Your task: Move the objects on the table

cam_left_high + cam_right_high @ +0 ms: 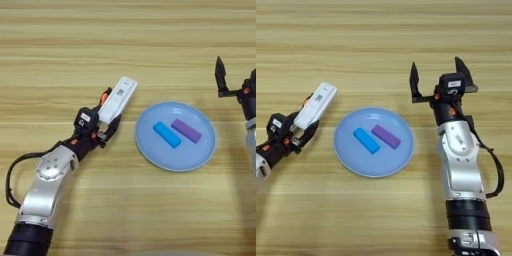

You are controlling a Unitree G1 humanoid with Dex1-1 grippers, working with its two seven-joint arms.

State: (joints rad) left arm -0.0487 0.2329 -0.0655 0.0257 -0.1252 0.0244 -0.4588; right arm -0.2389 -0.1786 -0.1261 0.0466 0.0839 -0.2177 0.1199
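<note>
The left pincer pinches the lower end of the white bar, which sticks out up and away from it, tilted, just left of the blue plate and seemingly clear of the tabletop. On the plate lie the blue block and a purple block, side by side and slightly apart. The right pincer hovers to the right of the plate with its fingers spread wide, holding nothing.

The grip is the weak point — the bar is held only near one end, so most of its length hangs free, and a quick swing could make it pivot or slip out. If it is meant for the plate, the long bar may knock into the two blocks or overhang the rim and tip off.
</note>
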